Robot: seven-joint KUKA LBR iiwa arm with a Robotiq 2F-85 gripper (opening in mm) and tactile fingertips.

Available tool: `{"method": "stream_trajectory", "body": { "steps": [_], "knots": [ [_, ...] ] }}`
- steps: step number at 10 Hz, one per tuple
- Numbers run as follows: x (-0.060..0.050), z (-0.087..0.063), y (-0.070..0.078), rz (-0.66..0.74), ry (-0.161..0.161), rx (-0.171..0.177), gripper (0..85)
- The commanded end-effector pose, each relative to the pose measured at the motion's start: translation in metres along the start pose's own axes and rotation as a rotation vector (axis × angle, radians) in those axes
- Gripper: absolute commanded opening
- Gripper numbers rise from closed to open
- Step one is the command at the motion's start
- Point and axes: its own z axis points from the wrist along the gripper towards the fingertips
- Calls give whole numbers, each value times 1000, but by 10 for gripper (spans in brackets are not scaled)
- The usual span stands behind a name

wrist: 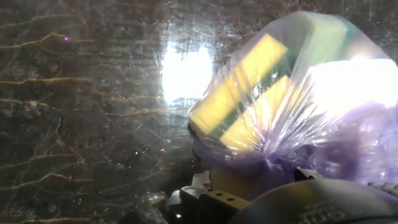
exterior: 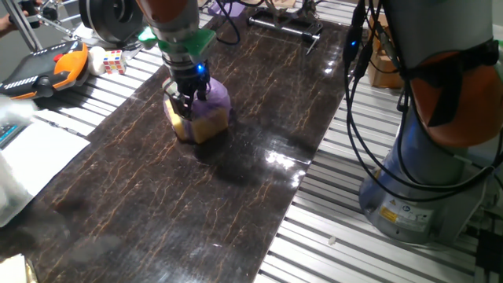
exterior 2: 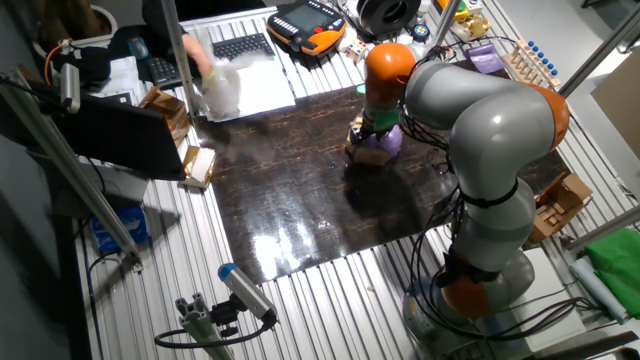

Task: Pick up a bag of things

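Bag of things [exterior: 206,110] resting on dark bench [exterior: 157,204], mid-surface; end effector [exterior: 189,101] lowered vertically onto its top for grasp access. Not closed on plastic, fingers open.

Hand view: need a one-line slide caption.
Hand camera close on the translucent purple bag, yellow sponge blocks showing through, resting on the glossy dark marble-patterned tabletop.

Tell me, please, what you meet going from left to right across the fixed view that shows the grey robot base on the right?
Orange-and-black handset → small coloured cube → purple bag under the tool → black cables → grey robot base.
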Motion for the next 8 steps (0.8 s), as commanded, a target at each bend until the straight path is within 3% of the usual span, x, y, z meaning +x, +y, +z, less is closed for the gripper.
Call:
{"method": "stream_trajectory", "body": {
  "steps": [1, 8],
  "knots": [
    [0, 0, 0, 2, -4, 1, 687],
    [2, 2, 1, 1, -4, -2, 693]
  ]
}}
